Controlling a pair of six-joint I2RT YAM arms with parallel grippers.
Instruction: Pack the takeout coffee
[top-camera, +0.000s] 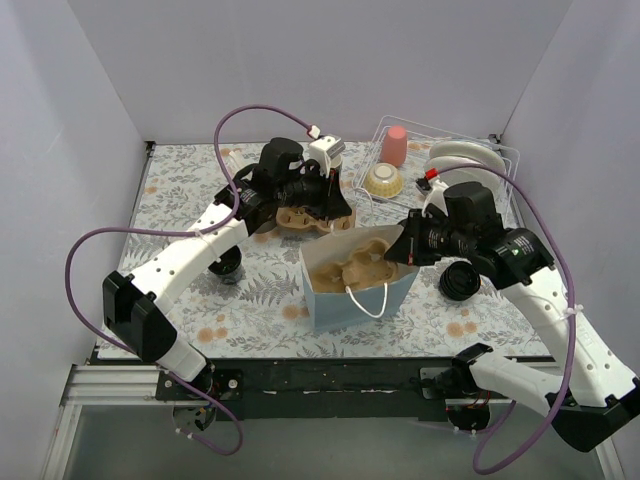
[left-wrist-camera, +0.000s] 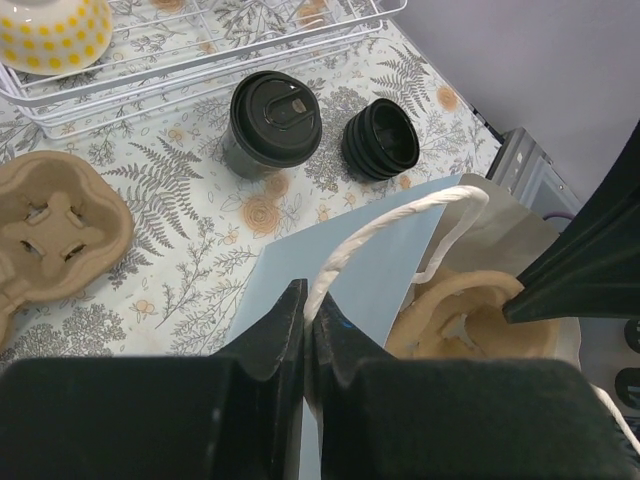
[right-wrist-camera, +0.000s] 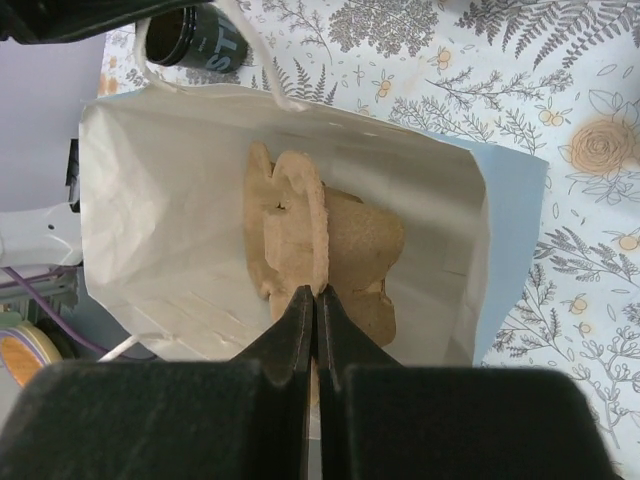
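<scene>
left gripper (left-wrist-camera: 308, 305): fingers pressed together, with the white handle (left-wrist-camera: 380, 228) of the blue paper bag (top-camera: 345, 305) running into the tips; apparently pinched.
right gripper (right-wrist-camera: 315, 300): fingers shut tight, tips inside the bag mouth against the edge of the pulp carrier (right-wrist-camera: 340, 240); whether they grip the carrier or the bag wall cannot be told.
takeout coffee: none in the bag. the lidded cup (left-wrist-camera: 275, 120) stands upright on the table beyond the bag. just beside it the second cup (left-wrist-camera: 380, 140) stands upright. the third cup (right-wrist-camera: 190, 38) stands upright off the bag's other end.
spare carrier (left-wrist-camera: 55, 230): on the table, apart from the bag.
step in hand (judged): steadying the bag mouth open for loading.
doing it well: lift the handle only until the wall stands taut, not until the bag tips. hold the mouth wide. seat the carrier flat first, then lower each cup upright, lid on, into a well.
</scene>
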